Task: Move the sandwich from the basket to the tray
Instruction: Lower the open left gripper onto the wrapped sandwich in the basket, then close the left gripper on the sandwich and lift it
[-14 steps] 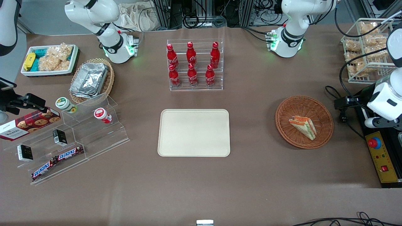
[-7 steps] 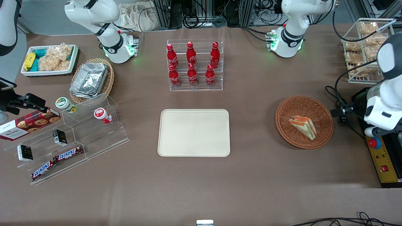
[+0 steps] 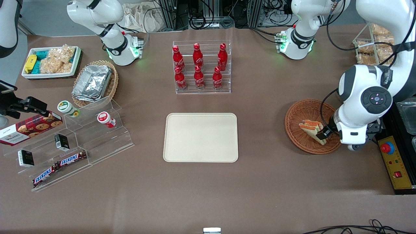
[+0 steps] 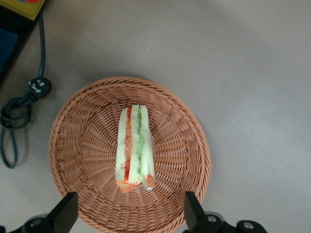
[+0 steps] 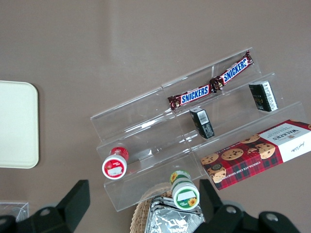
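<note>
1. One end effector (image 4: pixel 130 218) in play: it hangs above the basket (image 4: pixel 73 145), fingers (image 4: pixel 64 211) spread wide apart, gripping nothing.
2. Sandwich (image 4: pixel 134 148) lies in the basket directly below the end effector, roughly centred between the two fingers in the left wrist view, standing on edge with its orange-red and green filling layers facing up. No contact between fingers and sandwich.
3. Front view: end effector (image 3: pixel 325 134) sits over the part of the basket (image 3: pixel 299 113) nearest the working arm's end of the worktop; the arm's body hides that rim. One end of the sandwich (image 3: pixel 308 126) is covered by the end effector.
4. Tray (image 3: pixel 201 137) lies flat on the worktop (image 3: pixel 260 182), well apart from the end effector toward the parked arm's end, with nothing on it.
5. Rack of red bottles (image 3: pixel 198 66) stands farther from the front camera than the tray, also well away from the end effector.
6. Black cable with plug (image 4: pixel 36 87) lies on the worktop just beside the basket.
</note>
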